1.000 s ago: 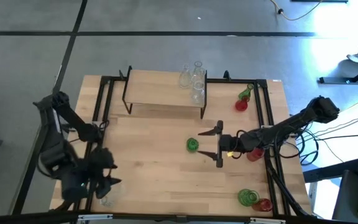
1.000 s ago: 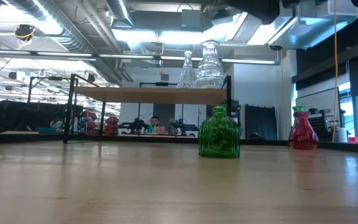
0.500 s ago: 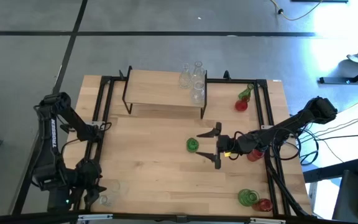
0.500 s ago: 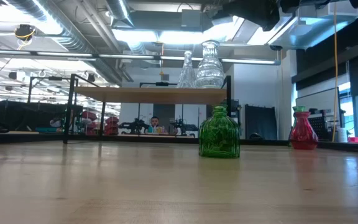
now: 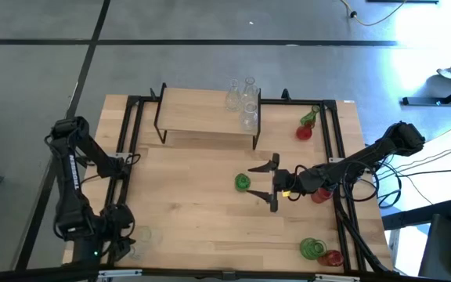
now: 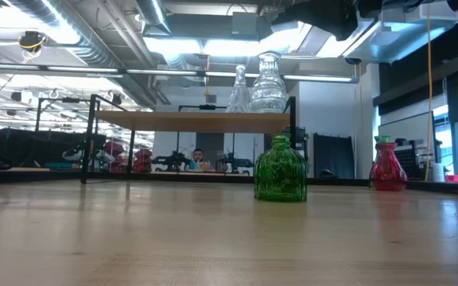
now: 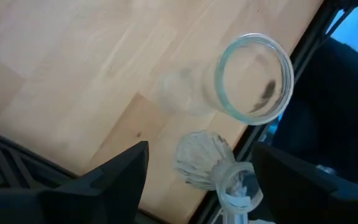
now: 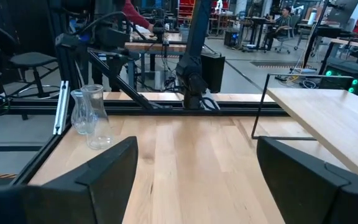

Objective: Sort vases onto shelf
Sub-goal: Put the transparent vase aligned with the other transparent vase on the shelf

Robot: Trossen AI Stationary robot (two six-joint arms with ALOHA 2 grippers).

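Observation:
Two clear vases (image 7: pixel 253 78) (image 7: pixel 204 158) stand on their bases at the table's near left corner (image 5: pixel 141 235). My left gripper (image 5: pixel 124 237) hangs open above them, pointing steeply down, with the ribbed one between its fingers (image 7: pixel 114 177) in the left wrist view, untouched. A green vase (image 5: pixel 243 182) stands upright mid-table, just in front of the open fingertips of my right gripper (image 5: pixel 271 184), which points level toward the table's left. The shelf (image 5: pixel 206 117) at the far side carries clear vases (image 5: pixel 246 98) on its right end.
A red vase (image 5: pixel 303 131) and a green one (image 5: pixel 310 117) stand far right. Another red vase (image 5: pixel 320 194) sits under my right arm. A green vase (image 5: pixel 312 248) and a red vase (image 5: pixel 333 256) stand near right. A black frame rail (image 5: pixel 124 157) runs along the left edge.
My left gripper has come down and moved toward the table's near left corner, over the two clear vases, tipping more steeply downward. Its fingers have stayed open. My right gripper and all vases have kept still.

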